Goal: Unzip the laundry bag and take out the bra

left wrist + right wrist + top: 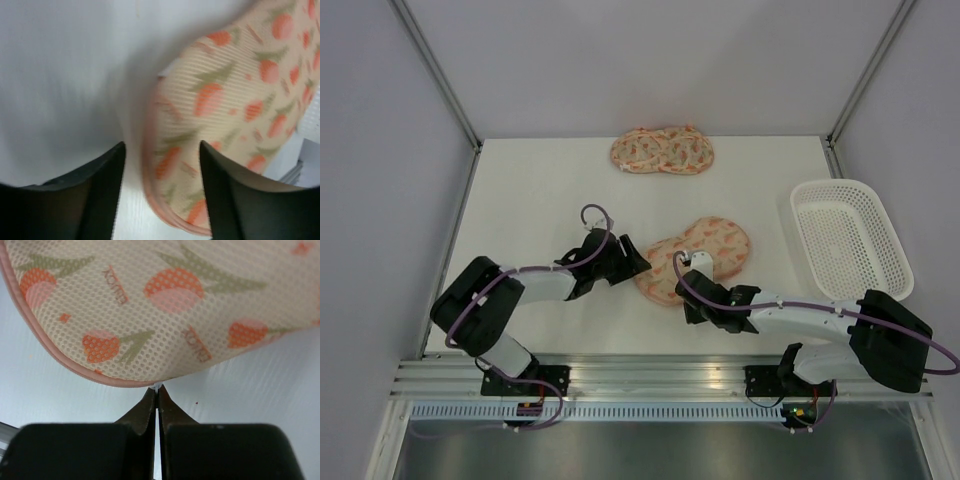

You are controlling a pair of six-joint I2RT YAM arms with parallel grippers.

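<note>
Near rail: a ribbed aluminium rail (640, 378) runs along the table's near edge, and both arm bases are bolted to it.
Left arm: it reaches up and to the right from its base, over the white surface.
Left gripper (161, 150): spread wide; its dark fingers (100, 195) stand either side of the bag's rounded pink-trimmed edge, and no contact shows.
Right gripper (156, 392): fingers pressed together, pinching a tiny white tab (157, 386) at the bag's pink hem. Whether the tab is the zip pull cannot be told.
Laundry bag (698, 255): lies flat about mid-table between the two grippers, its two lobes running from near left to far right. The mesh is cream-beige with a carrot print and small lettering.
Table (540, 190): matt white and plain, with soft shadows under the arms and bag.
Basket (850, 238): white plastic lattice, at the right edge of the table, apart from the bag.
Twin pouch (662, 150): paler and yellower, flat at the far edge, well apart from the laundry bag.
Room: pale grey-lilac walls close in the left, right and far sides; slim metal posts (435, 70) rise from the far corners.
</note>
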